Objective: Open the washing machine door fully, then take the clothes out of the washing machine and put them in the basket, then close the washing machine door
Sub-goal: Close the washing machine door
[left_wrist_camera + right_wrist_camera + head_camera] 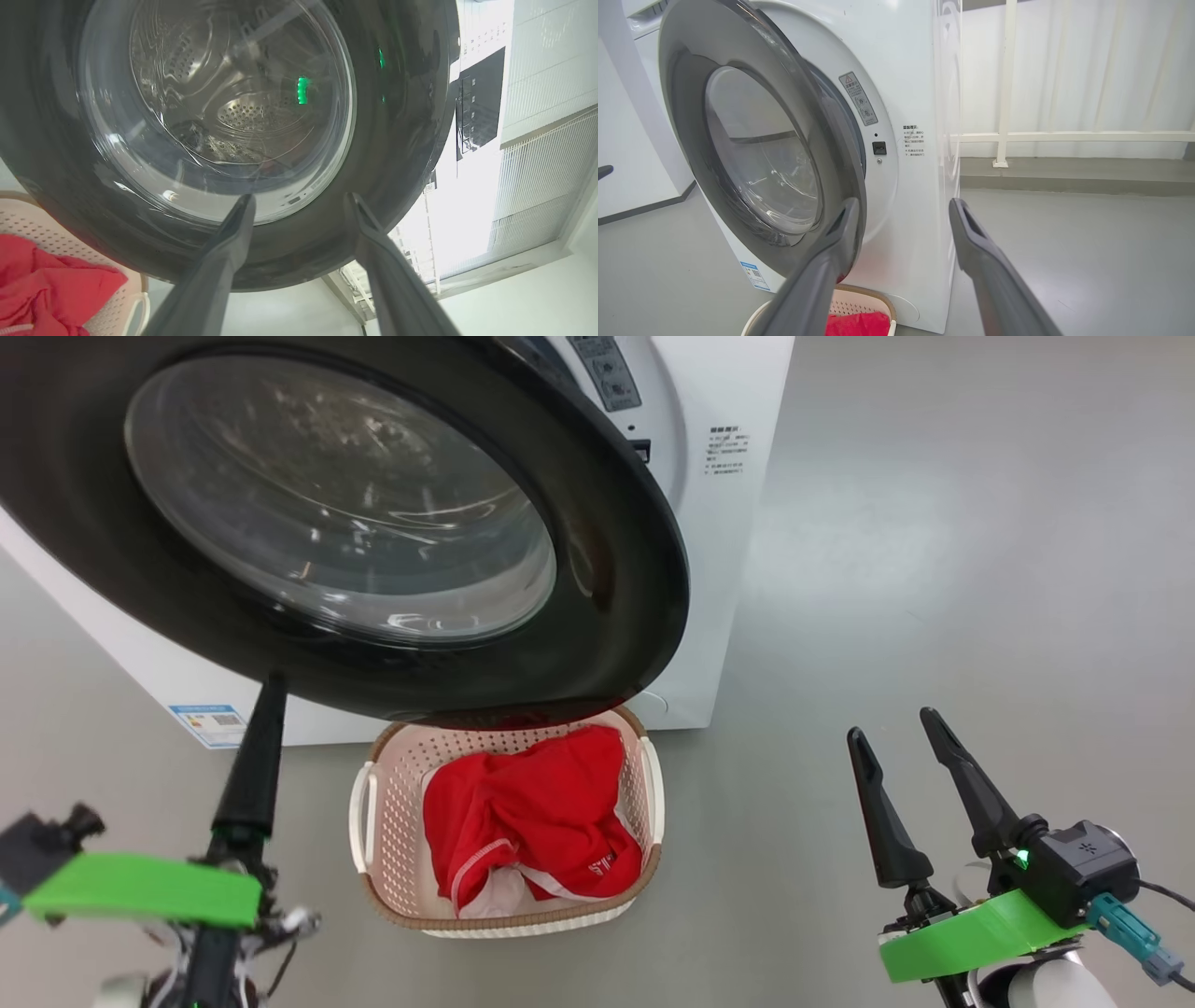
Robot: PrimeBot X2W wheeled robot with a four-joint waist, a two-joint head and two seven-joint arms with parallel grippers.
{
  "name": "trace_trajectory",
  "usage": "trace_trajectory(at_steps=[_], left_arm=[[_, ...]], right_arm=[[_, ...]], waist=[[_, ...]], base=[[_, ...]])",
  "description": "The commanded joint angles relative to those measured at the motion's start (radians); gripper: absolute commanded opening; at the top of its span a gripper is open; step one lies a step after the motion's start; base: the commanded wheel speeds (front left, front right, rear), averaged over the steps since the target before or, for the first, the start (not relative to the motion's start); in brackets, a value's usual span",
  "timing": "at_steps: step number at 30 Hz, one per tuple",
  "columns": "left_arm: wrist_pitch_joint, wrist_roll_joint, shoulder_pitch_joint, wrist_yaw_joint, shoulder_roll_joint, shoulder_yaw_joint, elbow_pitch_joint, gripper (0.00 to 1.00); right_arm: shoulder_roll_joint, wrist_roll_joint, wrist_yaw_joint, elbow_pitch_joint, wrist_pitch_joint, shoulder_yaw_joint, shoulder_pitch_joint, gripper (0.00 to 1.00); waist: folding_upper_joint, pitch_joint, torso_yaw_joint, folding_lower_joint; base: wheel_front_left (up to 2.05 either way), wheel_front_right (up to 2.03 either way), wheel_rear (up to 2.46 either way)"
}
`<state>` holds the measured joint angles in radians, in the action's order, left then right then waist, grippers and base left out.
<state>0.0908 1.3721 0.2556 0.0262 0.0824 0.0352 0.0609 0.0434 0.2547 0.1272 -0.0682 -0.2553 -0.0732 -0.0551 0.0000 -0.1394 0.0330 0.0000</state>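
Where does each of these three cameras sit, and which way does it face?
Left wrist: on the left arm, facing the washing machine door closely; left gripper in front.
Right wrist: on the right arm, facing the washing machine; right gripper in front.
Head: on the head, looking down; both grippers.
Shared: door, basket, clothes.

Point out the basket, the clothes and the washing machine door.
basket [397,831], head view, perforated left wall.
clothes [532,803], head view, middle of red fabric.
washing machine door [616,569], head view, black rim.
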Motion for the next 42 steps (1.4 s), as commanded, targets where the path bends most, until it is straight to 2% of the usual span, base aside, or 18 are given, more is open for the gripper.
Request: trace_trajectory(at_steps=[1, 5, 6, 10, 13, 17, 21, 26, 30, 36, 42], left_arm=[[-0.047, -0.079, -0.038, 0.026, 0.036, 0.016, -0.051, 1.0], [-0.111, -0.181, -0.09, 0.056, 0.049, -0.014, -0.076, 1.0], [-0.164, -0.279, -0.121, 0.07, 0.074, -0.04, -0.088, 1.0], [-0.278, -0.489, -0.171, 0.083, 0.127, -0.096, -0.087, 1.0], [-0.331, -0.633, -0.189, 0.071, 0.144, -0.11, -0.077, 1.0], [-0.35, -0.814, -0.208, 0.035, 0.157, -0.112, -0.071, 1.0], [-0.352, -0.94, -0.244, 0.005, 0.146, -0.094, -0.075, 1.0], [-0.352, -0.997, -0.293, 0.011, 0.108, -0.06, -0.074, 1.0], [-0.352, -1.077, -0.316, 0.015, 0.106, -0.046, -0.072, 1.0], [-0.352, -1.108, -0.338, 0.026, 0.053, 0.006, -0.068, 1.0], [-0.352, -1.139, -0.351, 0.05, 0.025, 0.03, -0.059, 1.0]], right_arm=[[0.007, 0.002, 0.003, 0.016, -0.006, -0.023, -0.009, 1.0], [0.007, -0.003, 0.003, 0.011, -0.006, -0.031, -0.004, 1.0], [0.007, -0.015, 0.003, 0.006, -0.006, -0.037, 0.003, 1.0], [0.007, -0.051, 0.003, 0.008, -0.006, -0.026, 0.021, 1.0], [0.007, -0.066, 0.003, 0.024, -0.006, -0.011, 0.031, 1.0], [0.007, -0.063, 0.003, 0.048, -0.006, 0.017, 0.052, 1.0], [0.007, -0.054, 0.003, 0.059, -0.006, 0.037, 0.081, 1.0], [0.007, -0.04, 0.003, 0.077, -0.006, 0.059, 0.107, 1.0], [0.007, -0.04, 0.003, 0.084, -0.006, 0.065, 0.122, 1.0], [0.007, -0.037, 0.003, 0.091, -0.006, 0.069, 0.14, 1.0], [0.007, -0.036, 0.003, 0.093, -0.006, 0.076, 0.156, 1.0]], waist=[[0.0, 0.016, 0.009, 0.0], [0.0, 0.032, 0.008, 0.0], [0.0, 0.047, 0.004, 0.0], [0.0, 0.079, -0.006, 0.0], [0.0, 0.095, -0.013, 0.0], [0.0, 0.117, -0.021, 0.0], [0.0, 0.136, -0.033, 0.0], [0.0, 0.149, -0.042, 0.0], [0.0, 0.154, -0.046, 0.0], [0.0, 0.162, -0.046, 0.0], [0.0, 0.172, -0.039, 0.0]], base=[[0.0, 0.0, 0.0], [0.0, 0.0, 0.0], [0.0, 0.0, 0.0], [0.0, 0.0, 0.0], [0.0, 0.0, 0.0], [0.0, 0.0, 0.0], [0.0, 0.0, 0.0], [0.0, 0.0, 0.0], [0.0, 0.0, 0.0], [0.0, 0.0, 0.0], [0.0, 0.0, 0.0]])
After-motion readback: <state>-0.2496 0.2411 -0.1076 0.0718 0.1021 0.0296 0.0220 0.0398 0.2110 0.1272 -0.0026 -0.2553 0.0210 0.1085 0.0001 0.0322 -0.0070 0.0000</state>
